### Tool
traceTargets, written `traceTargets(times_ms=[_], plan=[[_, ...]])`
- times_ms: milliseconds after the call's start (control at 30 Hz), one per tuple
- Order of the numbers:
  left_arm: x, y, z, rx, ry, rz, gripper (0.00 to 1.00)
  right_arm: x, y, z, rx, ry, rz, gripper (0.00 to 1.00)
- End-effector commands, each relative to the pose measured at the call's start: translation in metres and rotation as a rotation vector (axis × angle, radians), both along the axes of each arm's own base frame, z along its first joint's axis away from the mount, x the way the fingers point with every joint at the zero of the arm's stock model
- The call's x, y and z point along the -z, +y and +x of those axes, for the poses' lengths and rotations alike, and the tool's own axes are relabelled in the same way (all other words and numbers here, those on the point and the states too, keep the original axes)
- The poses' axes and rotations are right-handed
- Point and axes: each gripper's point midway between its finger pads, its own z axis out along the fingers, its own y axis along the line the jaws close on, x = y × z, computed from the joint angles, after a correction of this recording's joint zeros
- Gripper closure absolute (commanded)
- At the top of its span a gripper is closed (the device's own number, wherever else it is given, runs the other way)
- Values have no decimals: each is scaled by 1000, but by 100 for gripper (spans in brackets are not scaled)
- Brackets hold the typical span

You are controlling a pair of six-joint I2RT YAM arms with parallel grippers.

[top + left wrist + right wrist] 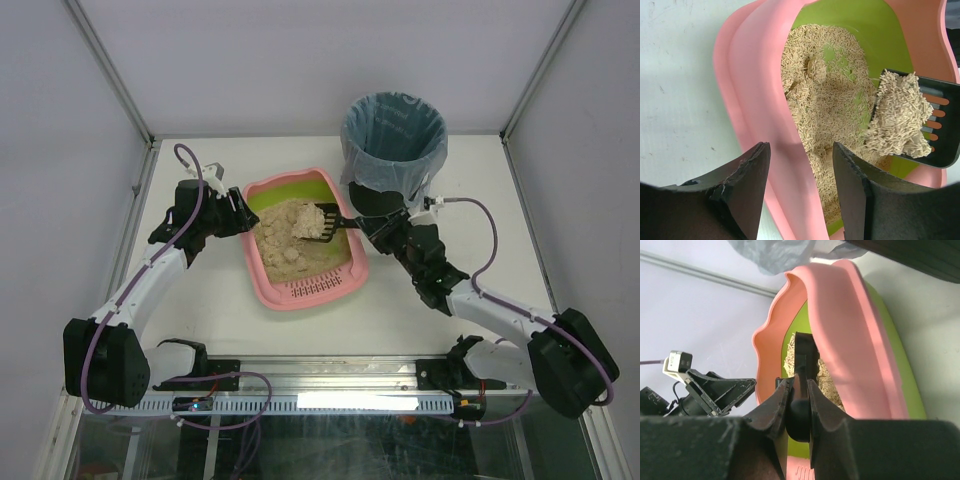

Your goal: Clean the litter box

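The pink litter box (300, 295) with its lime-green inner wall lies mid-table and holds beige litter (285, 245). Its left rim (755, 100) runs between the jaws of my left gripper (243, 215) (800, 145), one finger outside the wall and one inside, open around it. My right gripper (368, 226) (800, 380) is shut on the handle of a small black slotted scoop (325, 222) (802, 355). The scoop (942, 125) hangs over the box's right side and carries a clump of litter (900, 117).
A round black bin lined with a blue bag (393, 135) stands just behind the box at the back right, close to my right arm. White enclosure walls rise along both sides and the back of the table (200, 330).
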Motion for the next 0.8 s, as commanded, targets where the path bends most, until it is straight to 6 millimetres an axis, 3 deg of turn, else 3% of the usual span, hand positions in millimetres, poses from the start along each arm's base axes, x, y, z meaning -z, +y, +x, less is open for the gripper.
traceTargets(times_ms=[0, 67, 100, 200, 333, 433, 567, 667, 700, 767], plan=[[-26, 1, 11, -4, -83, -10, 46, -65, 27, 1, -94, -154, 121, 100], [-28, 0, 12, 1, -85, -13, 46, -52, 0, 9, 9, -110, 153, 100], [-27, 1, 11, 0, -86, -12, 47, -57, -1, 7, 5, -119, 183, 100], [-26, 4, 10, -15, -87, -4, 46, -73, 28, -1, -129, -162, 159, 100], [-28, 1, 10, -1, -88, -11, 46, -67, -9, 7, 12, -136, 190, 100], [-26, 4, 10, -14, -88, -4, 46, -81, 22, -4, -129, -173, 169, 100], [-26, 0, 11, 1, -80, -14, 47, -70, -14, 3, 25, -140, 198, 100], [-25, 2, 10, -11, -81, -7, 46, -82, 27, -8, -146, -177, 136, 100], [-26, 2, 11, -8, -82, -10, 46, -76, 23, -5, -118, -170, 113, 100], [-27, 0, 12, 0, -83, -15, 46, -65, -9, 5, 11, -119, 151, 100]])
